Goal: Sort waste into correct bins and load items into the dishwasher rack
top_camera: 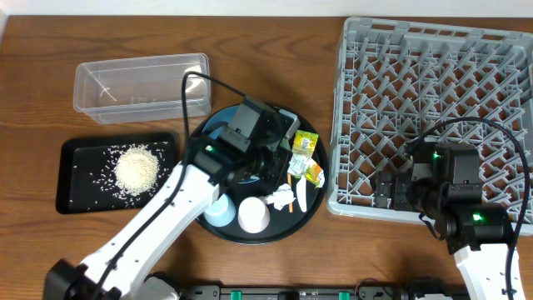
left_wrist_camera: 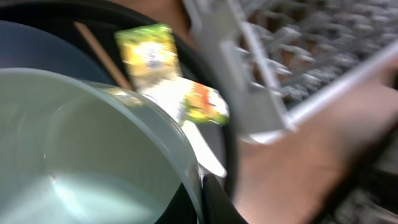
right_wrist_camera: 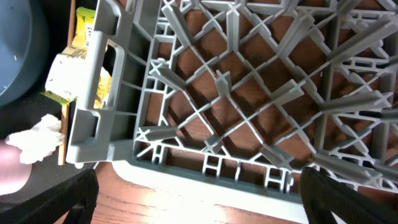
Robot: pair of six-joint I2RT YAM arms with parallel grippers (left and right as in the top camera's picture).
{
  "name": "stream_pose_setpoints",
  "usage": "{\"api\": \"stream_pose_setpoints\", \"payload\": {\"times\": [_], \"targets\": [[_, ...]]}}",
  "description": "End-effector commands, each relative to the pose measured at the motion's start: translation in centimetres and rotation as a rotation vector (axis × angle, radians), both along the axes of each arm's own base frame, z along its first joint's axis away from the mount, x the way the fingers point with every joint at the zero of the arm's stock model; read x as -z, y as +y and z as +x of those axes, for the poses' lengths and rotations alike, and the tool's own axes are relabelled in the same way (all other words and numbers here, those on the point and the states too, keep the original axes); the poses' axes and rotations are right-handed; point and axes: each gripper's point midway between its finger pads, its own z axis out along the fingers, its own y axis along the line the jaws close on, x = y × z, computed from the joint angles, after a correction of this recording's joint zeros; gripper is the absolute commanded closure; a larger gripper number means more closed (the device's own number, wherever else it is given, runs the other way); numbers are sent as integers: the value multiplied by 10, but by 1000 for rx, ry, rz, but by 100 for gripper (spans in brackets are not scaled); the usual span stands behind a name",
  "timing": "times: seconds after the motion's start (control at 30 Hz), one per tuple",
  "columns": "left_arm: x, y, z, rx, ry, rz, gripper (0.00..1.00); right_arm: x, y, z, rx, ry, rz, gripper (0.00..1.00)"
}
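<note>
Wooden table (top_camera: pixel 33 33) bore the rack (top_camera: pixel 425 27); the left gripper (top_camera: pixel 266 162) pinched the bowl (left_wrist_camera: pixel 81 155) by its rim, the right gripper (top_camera: pixel 387 190) hung spread wide above the rack's corner.

Grey plastic rack (top_camera: pixel 433 108), wooden table (top_camera: pixel 33 92), clear plastic tub (top_camera: pixel 141 87)

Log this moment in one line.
left gripper: holding pale green bowl over round tray | right gripper: open, above rack | rice: in black tray
</note>
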Motion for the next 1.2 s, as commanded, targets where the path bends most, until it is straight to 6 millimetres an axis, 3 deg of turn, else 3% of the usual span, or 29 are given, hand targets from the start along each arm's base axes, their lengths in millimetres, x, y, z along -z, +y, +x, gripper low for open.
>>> {"api": "stream_pose_setpoints", "payload": {"times": [0.0, 0.1, 0.27, 0.5, 0.53, 0.6, 0.7, 0.8, 0.9, 1.07, 1.17], "targets": [[15, 23, 35, -122, -97, 156, 94, -6, -1, 3, 12, -13, 10, 1], [34, 27, 48, -152, -104, 217, 94, -6, -1, 2, 12, -12, 10, 1], [66, 23, 53, -144, -54, 254, 94, -6, 0, 2, 11, -11, 11, 1], [81, 23, 57, -146, -36, 268, 91, -7, 4, 2, 1, -9, 35, 1], [80, 23, 58, -149, -38, 267, 83, -7, 4, 2, 1, -9, 35, 1], [78, 26, 60, -159, -41, 264, 51, -7, 4, 2, 0, -11, 36, 1], [72, 34, 63, -179, -44, 259, 34, -12, 8, 4, -12, -25, 55, 1], [57, 52, 62, -235, -33, 251, 29, -28, 12, 9, -26, -57, 73, 1], [33, 82, 58, -347, -8, 219, 26, -56, 15, 19, -44, -117, 71, 1], [-7, 156, 46, -540, -1, 199, 24, -99, 37, 41, -127, -178, 73, 2], [-23, 211, 32, -726, 22, 188, 19, -108, 70, 55, -228, -162, 81, 5]]}}
